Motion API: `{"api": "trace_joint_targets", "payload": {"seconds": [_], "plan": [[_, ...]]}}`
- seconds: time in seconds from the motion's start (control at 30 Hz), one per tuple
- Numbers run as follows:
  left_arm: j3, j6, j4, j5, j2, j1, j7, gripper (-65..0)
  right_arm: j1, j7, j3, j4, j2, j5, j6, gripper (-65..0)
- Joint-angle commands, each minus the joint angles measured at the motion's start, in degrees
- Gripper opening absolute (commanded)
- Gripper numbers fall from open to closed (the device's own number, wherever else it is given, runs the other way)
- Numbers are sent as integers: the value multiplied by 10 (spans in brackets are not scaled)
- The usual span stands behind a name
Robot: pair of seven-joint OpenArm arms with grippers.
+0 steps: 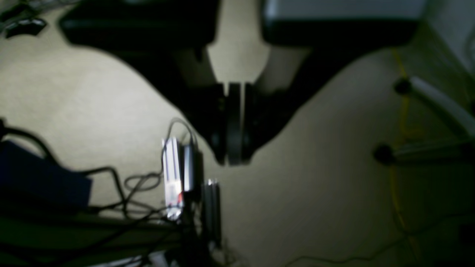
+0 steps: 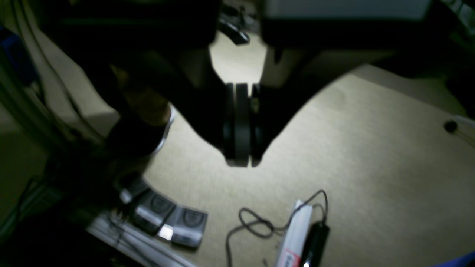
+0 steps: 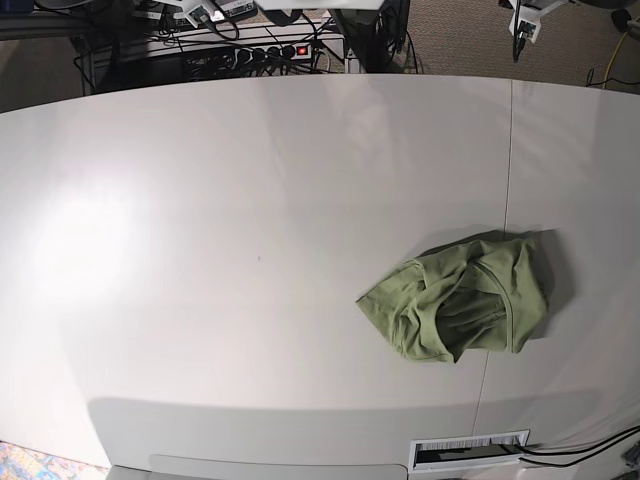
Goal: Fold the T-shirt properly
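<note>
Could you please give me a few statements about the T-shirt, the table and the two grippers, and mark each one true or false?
1. The T-shirt lies crumpled on the white table. True.
2. The T-shirt is already folded into a neat rectangle. False: it is a bunched heap.
3. The left gripper is shut and holds nothing. True.
4. The right gripper pinches a sleeve. False: it is shut on nothing, above carpet.
5. Both arms reach over the T-shirt in the base view. False: no arm shows there.
</note>
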Motion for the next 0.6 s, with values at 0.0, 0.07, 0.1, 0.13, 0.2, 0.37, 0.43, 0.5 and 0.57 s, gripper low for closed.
{"api": "trace_joint_targets", "payload": {"seconds": [0.0,0.07,0.1,0.13,0.2,0.37,0.43,0.5,0.57], "plan": [[-2,-3,-14,-10,-3,4,-6,-650,1,1,2,-16,3,1,1,-650],[-2,-18,-56,-23,-3,-10,-10,-650,27,3,2,-62,3,1,1,-650],[-2,-26,-78,-29,-3,-19,-10,-650,40,7,2,-85,3,1,1,-650],[-2,-33,-101,-35,-3,-29,-10,-650,54,9,2,-108,3,1,1,-650],[-2,-48,-147,-53,-3,-50,-14,-650,79,22,2,-153,3,1,1,-650],[-2,-91,-263,-79,12,-110,-36,-650,142,77,1,-272,3,1,1,-650],[-2,-110,-304,-79,24,-134,-36,-650,169,88,1,-320,-1,-2,1,-650],[-2,-132,-344,-79,37,-157,-39,-650,195,99,1,-369,-5,-9,1,-650],[-2,-140,-380,-78,50,-179,-40,-650,221,115,1,-416,-10,-21,1,-650]]}}
